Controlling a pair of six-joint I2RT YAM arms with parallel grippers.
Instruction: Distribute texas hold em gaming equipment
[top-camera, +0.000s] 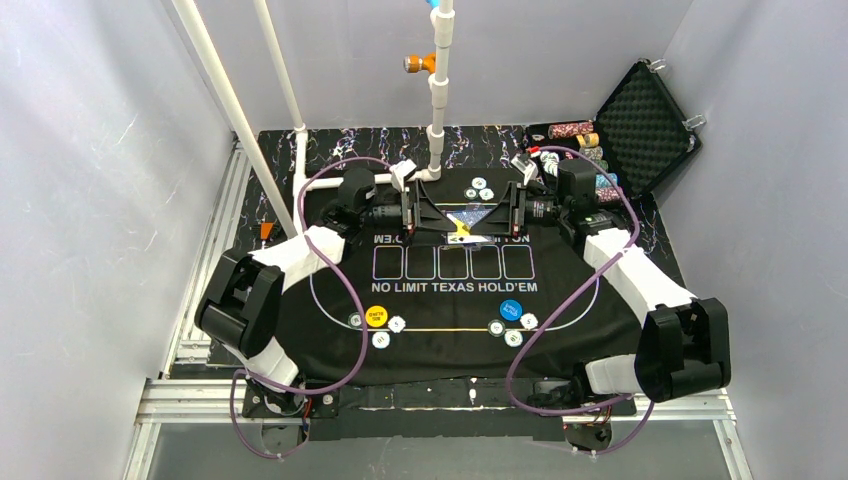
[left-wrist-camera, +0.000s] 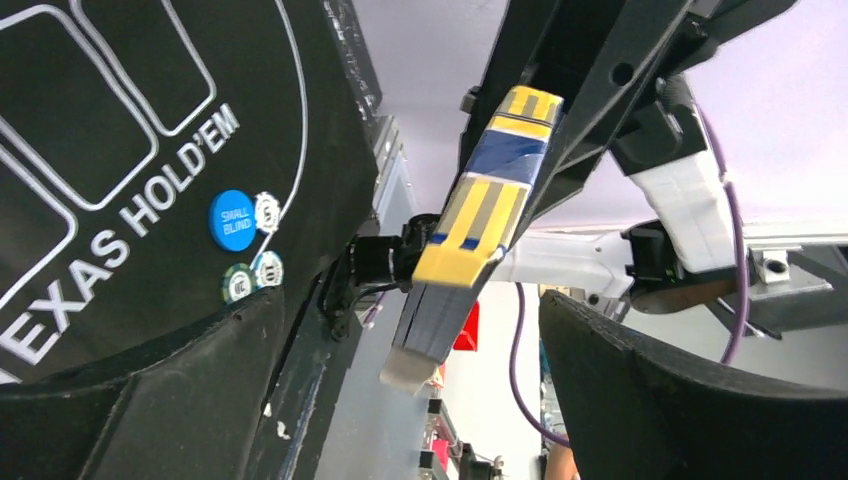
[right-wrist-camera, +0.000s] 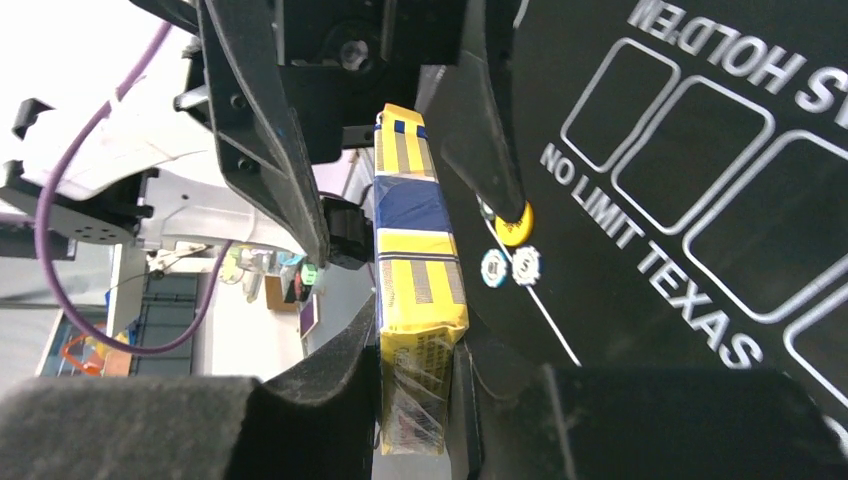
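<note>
Right jaws are pinching the yellow-and-blue card pack (right-wrist-camera: 415, 290) between them, holding it clear above the mat (right-wrist-camera: 700, 150), while left jaws are standing spread either side, seemingly for a handover.

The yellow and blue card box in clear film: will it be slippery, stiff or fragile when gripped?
The yellow and blue card box is probably stiff: its edges look straight in the right end effector. Its glossy, wrinkled film wrap may make it slippery. It seems thin and long, so it could pivot when held at one end.
</note>
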